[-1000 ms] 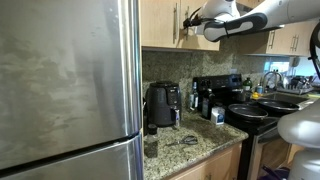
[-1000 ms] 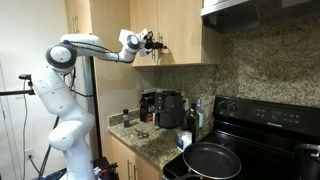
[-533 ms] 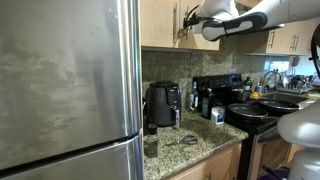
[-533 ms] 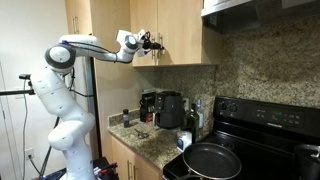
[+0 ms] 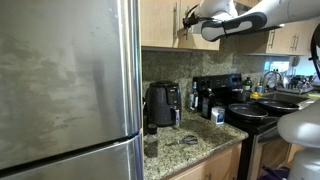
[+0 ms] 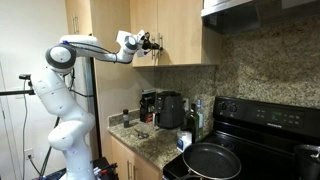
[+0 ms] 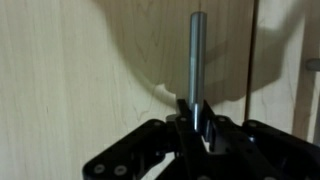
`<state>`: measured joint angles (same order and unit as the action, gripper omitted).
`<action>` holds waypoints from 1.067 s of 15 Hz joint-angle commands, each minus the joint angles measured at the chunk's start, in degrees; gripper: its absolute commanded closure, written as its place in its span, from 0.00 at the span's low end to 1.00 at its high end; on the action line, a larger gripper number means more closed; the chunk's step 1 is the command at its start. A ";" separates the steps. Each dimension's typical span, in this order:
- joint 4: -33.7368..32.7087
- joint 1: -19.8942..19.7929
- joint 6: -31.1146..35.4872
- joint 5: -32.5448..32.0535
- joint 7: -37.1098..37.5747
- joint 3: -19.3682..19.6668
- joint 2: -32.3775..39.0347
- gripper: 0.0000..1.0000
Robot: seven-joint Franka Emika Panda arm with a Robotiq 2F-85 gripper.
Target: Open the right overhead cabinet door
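Observation:
The right overhead cabinet door (image 6: 182, 30) is a light-tan wood panel that sits flush and closed in both exterior views. Its slim vertical metal bar handle (image 7: 197, 55) runs up the middle of the wrist view, in front of the door's face (image 7: 80, 60). My gripper (image 7: 197, 118) is shut on the middle of this handle, with the bar pinched between the black fingers. In the exterior views the gripper (image 6: 155, 43) is pressed up to the cabinet front, and the arm (image 5: 230, 22) reaches across at cabinet height.
The twin door (image 5: 158, 20) hangs beside the gripped handle. A large steel fridge (image 5: 65, 85) fills one side. A black air fryer (image 6: 168, 108), bottles and small items stand on the granite counter (image 6: 150, 140). A stove carries a frying pan (image 6: 210, 158) under the range hood (image 6: 255, 8).
The jaws have closed from wide open onto the door handle. The arm has barely moved, and the door is still closed.

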<state>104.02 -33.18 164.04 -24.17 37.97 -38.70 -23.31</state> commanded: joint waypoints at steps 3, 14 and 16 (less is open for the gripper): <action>1.09 -2.51 -3.22 -0.05 1.36 3.05 -4.12 0.96; 18.32 9.56 -2.24 3.24 -0.44 17.43 -20.55 0.96; 20.97 10.13 -2.82 4.71 -1.72 18.63 -23.73 0.96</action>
<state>119.00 -21.58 163.51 -21.52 37.33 -25.45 -38.68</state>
